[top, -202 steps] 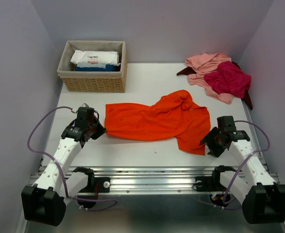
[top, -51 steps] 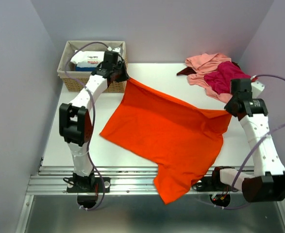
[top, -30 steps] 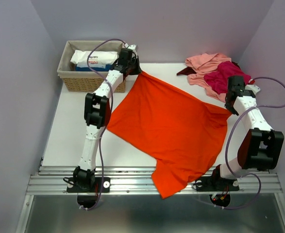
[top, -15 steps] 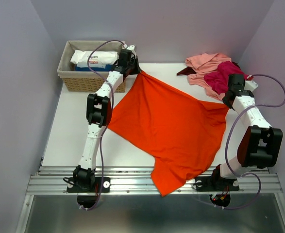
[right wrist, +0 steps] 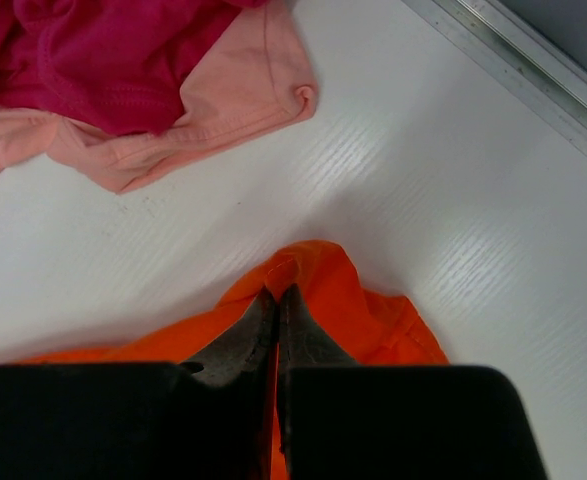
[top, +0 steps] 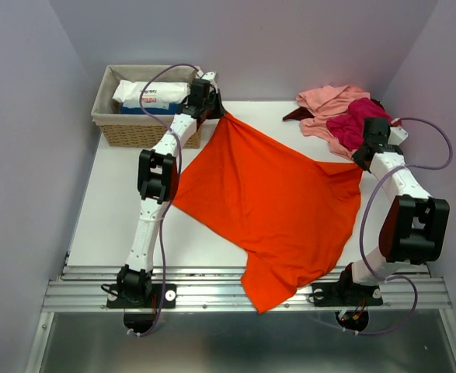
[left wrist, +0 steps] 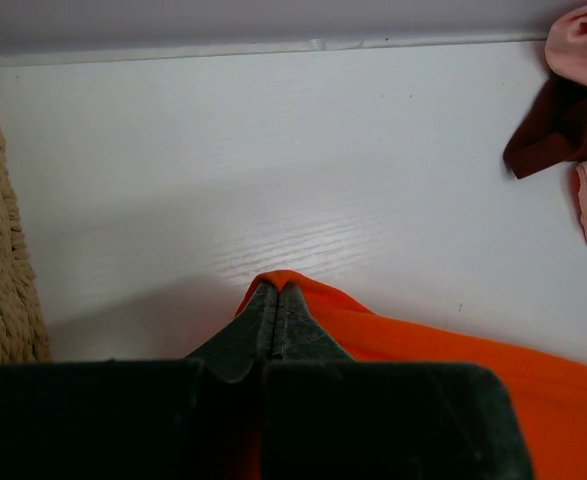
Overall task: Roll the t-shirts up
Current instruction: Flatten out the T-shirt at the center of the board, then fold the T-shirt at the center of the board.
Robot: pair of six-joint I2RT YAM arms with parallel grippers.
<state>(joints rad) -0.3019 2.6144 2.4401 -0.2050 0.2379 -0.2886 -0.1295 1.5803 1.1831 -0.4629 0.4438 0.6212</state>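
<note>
**A:** Where do we stand on the rolling?

**B:** Early, we'd say. The orange-red t-shirt (top: 278,202) lies spread open across the middle of the worktop (top: 111,217), set on a slant. One end droops over the near edge, between the two arm bases. We see no roll in it yet.

**A:** And what do we have hold of?

**B:** Both far corners. The left hand (left wrist: 276,292) is pinched tight on one corner of the orange cloth, close to the wicker basket (top: 146,132) at the far left. Its fingers are pressed together with only the fabric between them. The right hand (right wrist: 276,294) is clamped the same way on the other corner, low over the worktop and near the heap of spare shirts.

**A:** Is that heap untouched?

**B:** As far as we can tell, yes. The salmon-pink t-shirt (top: 328,99), the magenta t-shirt (top: 363,124) and the dark maroon t-shirt (top: 294,114) lie crumpled together in the far right corner. The magenta one sits on top, and the maroon one mostly shows at the edges. None of them is flattened or rolled.

**A:** So what is left for us?

**B:** Nearly all of it, we judge. The orange shirt needs its overhanging end brought onto the worktop and squared up, then rolling from one end. After that we have three more shirts to pull from the heap and treat alike. The cloth is limp, so the slanted lay could give us a crooked roll.
</note>
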